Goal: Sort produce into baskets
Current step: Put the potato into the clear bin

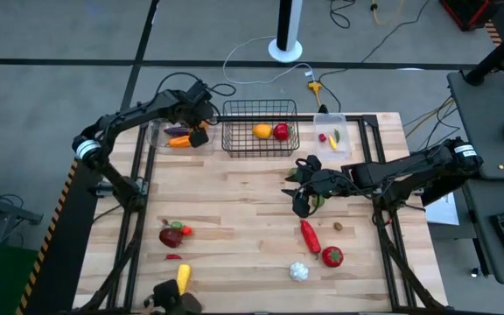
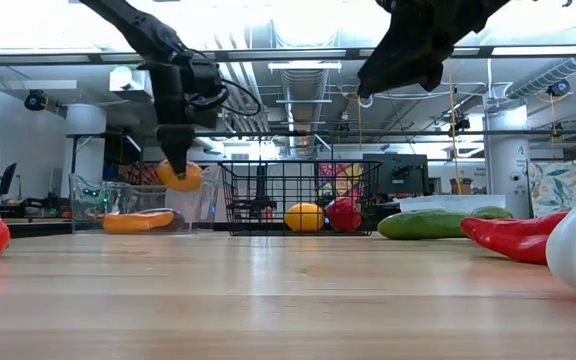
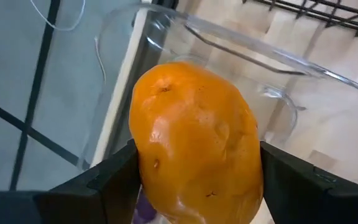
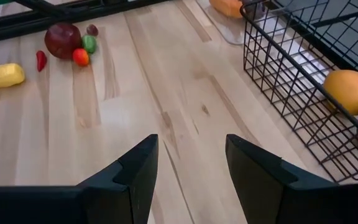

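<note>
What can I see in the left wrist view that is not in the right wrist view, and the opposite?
Only the left wrist view shows the left gripper clamped on an orange potato-like piece above the clear bin. Only the right wrist view shows the right gripper open and empty over bare table, the yellow corn, a dark red fruit and an orange. Both show the black wire basket.
</note>
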Tool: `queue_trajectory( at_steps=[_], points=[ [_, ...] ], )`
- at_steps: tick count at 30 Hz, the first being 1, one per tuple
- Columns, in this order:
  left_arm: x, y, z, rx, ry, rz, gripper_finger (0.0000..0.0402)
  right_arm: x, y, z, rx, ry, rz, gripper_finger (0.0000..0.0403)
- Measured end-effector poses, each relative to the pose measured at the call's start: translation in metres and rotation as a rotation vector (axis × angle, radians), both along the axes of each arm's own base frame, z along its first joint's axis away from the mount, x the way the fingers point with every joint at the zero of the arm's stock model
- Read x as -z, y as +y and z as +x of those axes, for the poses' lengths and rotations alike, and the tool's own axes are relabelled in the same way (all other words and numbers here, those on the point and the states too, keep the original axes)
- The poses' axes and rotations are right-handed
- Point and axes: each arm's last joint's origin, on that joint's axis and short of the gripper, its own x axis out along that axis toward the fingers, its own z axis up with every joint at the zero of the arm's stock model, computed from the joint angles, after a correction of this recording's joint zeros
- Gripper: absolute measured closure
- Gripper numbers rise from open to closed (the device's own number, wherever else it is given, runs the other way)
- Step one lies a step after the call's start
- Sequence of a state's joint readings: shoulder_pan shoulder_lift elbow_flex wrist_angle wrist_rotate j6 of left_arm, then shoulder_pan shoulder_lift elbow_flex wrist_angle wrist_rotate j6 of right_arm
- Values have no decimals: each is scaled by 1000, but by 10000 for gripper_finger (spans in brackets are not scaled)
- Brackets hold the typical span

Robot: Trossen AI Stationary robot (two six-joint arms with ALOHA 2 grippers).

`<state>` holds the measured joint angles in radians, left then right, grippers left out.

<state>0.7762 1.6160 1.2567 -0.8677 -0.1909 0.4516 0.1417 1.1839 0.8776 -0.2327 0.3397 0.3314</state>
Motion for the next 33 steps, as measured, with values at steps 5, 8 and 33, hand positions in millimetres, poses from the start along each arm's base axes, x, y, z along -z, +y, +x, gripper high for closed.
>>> queue_trajectory(
  at_steps=[5,8,33],
  points=[
    [7,5,1,51,33,-3,141,0,0,0,-1,-3,1,223],
    [7,10,-1,64,36,8,141,0,0,0,-2,-3,1,223],
    [34,40,-4,67,-48,-57,139,0,0,0,-2,-4,1,223]
  ],
)
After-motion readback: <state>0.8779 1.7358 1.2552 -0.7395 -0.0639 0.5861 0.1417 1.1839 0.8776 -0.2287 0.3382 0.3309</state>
